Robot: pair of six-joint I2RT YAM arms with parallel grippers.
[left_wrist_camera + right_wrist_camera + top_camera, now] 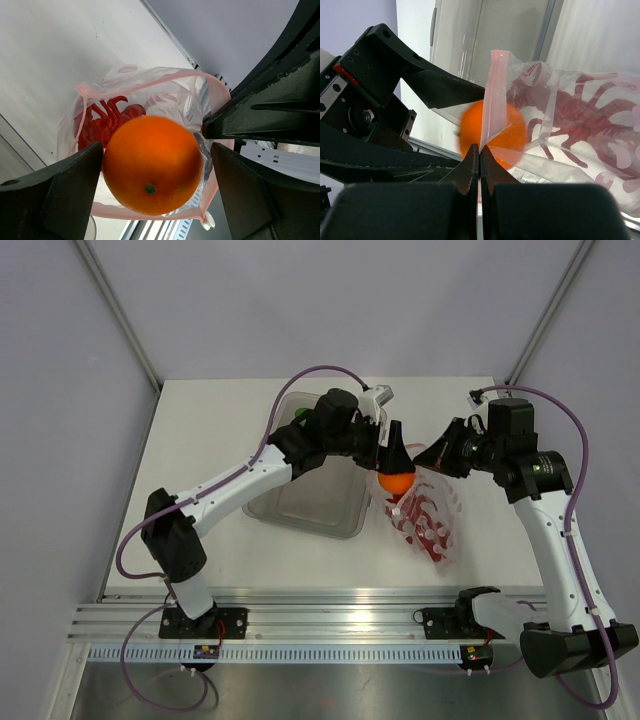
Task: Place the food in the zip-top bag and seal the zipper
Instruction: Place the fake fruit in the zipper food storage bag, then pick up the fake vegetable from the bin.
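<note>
Two grippers engaged: my left gripper [152,200] releases orange fruit [152,162] above open zip-top bag [150,82] mouth; my right gripper [479,165] pinches zipper [493,90]; lobster [107,122] inside.

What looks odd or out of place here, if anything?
Nothing is spilled or broken. The zip-top bag only looks lopsided: the right gripper pinches its pink zipper edge and holds it up, opening the mouth, while the left gripper releases the orange fruit into it. The lobster is already inside.
</note>
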